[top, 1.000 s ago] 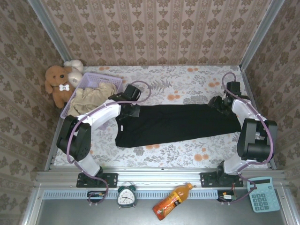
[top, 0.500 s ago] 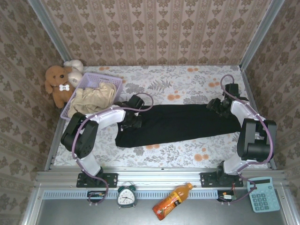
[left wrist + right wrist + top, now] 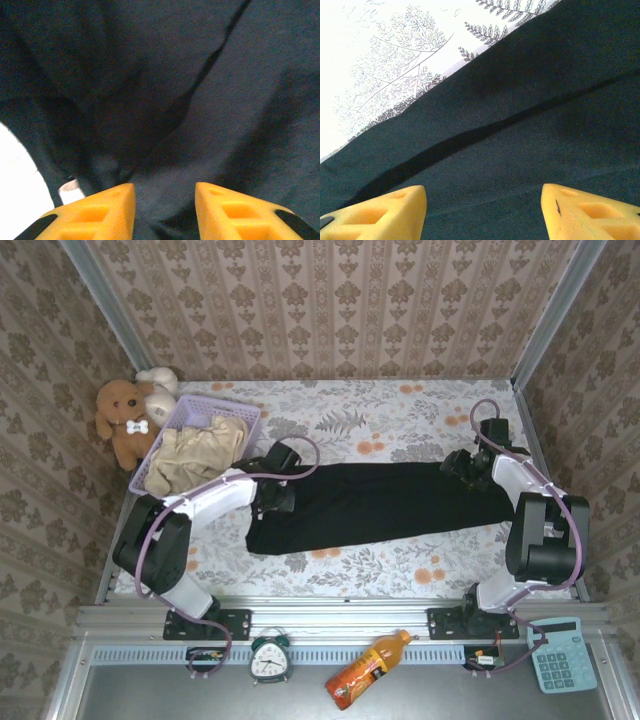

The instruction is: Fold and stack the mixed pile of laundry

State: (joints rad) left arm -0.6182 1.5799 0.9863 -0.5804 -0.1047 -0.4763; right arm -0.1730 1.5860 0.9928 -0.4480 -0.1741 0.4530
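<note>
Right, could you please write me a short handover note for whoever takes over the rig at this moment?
Left gripper: open, low over the left end of the black garment, apparently gripping nothing.
Right gripper: open, over the garment's right end.
Black garment: a long band across the table, a fold line running along it.
Cream garment: crumpled in the lavender basket, far left.
Done: black garment seemingly folded lengthwise.
Left: finish folding it, fold the cream one, stack both.

A lab cell dressed as a home: wallpapered panels (image 3: pixel 330 300) in aluminium framing (image 3: pixel 340 612), a floral-covered surface (image 3: pixel 400 415), teddy bears (image 3: pixel 122 418), a laundry basket (image 3: pixel 222 403).
</note>
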